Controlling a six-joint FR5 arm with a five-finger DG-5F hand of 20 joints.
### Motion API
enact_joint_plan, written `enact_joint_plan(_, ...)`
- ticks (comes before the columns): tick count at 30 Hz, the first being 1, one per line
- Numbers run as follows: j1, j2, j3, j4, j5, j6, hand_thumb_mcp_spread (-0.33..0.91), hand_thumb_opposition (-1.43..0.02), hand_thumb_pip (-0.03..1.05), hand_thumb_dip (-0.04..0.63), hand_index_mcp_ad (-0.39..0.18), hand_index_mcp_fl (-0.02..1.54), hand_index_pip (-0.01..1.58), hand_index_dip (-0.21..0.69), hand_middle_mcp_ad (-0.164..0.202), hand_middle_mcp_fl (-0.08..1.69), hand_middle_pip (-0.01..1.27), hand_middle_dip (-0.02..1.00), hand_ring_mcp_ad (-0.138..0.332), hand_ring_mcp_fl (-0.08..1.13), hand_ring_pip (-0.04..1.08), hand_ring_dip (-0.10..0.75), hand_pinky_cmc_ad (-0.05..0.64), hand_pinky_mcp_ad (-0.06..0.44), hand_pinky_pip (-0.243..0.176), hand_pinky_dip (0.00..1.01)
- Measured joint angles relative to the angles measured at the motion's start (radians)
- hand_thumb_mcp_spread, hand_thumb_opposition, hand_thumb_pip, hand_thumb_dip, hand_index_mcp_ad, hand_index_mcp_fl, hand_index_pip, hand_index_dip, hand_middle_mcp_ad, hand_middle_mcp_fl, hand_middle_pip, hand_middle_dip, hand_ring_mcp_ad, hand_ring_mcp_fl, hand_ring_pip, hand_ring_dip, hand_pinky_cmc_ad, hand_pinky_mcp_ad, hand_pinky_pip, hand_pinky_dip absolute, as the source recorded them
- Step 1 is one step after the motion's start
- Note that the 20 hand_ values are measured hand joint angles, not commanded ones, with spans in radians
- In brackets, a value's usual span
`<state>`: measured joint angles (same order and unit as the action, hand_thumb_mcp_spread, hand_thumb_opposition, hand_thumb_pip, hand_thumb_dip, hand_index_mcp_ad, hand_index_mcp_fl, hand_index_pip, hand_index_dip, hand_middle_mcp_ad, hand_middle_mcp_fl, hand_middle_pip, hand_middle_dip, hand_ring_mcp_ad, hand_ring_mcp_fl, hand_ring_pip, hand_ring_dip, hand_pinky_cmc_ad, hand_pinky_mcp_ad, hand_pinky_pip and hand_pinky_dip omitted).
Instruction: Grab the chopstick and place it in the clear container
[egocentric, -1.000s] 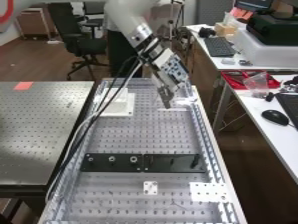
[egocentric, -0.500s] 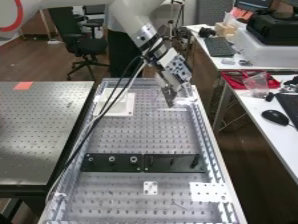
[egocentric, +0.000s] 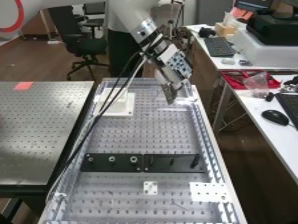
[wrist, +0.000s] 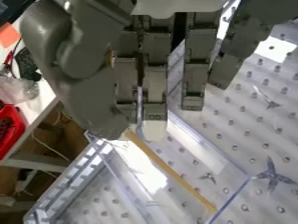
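The hand (egocentric: 170, 93) hung at the far end of the perforated board (egocentric: 149, 137), at the end of the arm (egocentric: 136, 22), which came in from the upper left of the high view. It pointed down over the clear container (wrist: 211, 145).

In the wrist view the hand was pinching the chopstick (wrist: 169, 171) between thumb (wrist: 86, 95) and fingers (wrist: 156, 75). The thumb lay across from the fingers, its tip close to theirs, with the chopstick running out between them. The fingers hung fairly straight, side by side, with narrow gaps between some of them; one stood a little apart from the rest. The hand was closed only as far as the thin stick needed.

The chopstick slanted out past the fingertips, and most of its visible length lay over the container's inside, between its clear walls. Its far end was near one of the container's edges; whether it touched the wall or the bottom, I could not tell.

In the high view, the white block (egocentric: 120, 110) sat beside the hand, apart from it, and the black bar (egocentric: 113, 162) lay nearer the camera.
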<state>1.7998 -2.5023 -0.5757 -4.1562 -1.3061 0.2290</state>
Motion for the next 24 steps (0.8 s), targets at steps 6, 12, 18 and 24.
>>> enact_joint_plan(6, 0.001, 0.002, 0.005, 0.001, -0.014, -0.012, 0.39, -0.85, 0.79, 0.321, -0.073, 0.43, 1.19, -0.016, -0.024, 0.55, 0.84, 0.63, 0.136, 0.40, 0.37, 0.363, 0.405, 0.229, -0.035, 0.76)
enact_joint_plan(12, 0.002, 0.012, -0.010, 0.005, -0.018, -0.013, 0.39, -0.84, 0.79, 0.325, -0.054, 0.37, 1.17, -0.016, -0.024, 0.46, 0.83, 0.62, 0.136, 0.35, 0.38, 0.353, 0.382, 0.229, -0.051, 0.78)
enact_joint_plan(18, 0.003, 0.039, -0.037, 0.018, -0.002, -0.014, 0.38, -0.82, 0.79, 0.326, -0.052, 0.33, 1.18, -0.016, -0.024, 0.45, 0.83, 0.60, 0.136, 0.30, 0.37, 0.346, 0.387, 0.218, -0.066, 0.81)
enact_joint_plan(24, 0.006, 0.093, -0.088, 0.043, 0.036, -0.035, 0.38, -0.81, 0.77, 0.323, -0.052, 0.31, 1.18, -0.016, -0.021, 0.42, 0.83, 0.60, 0.147, 0.30, 0.37, 0.333, 0.374, 0.220, -0.079, 0.82)
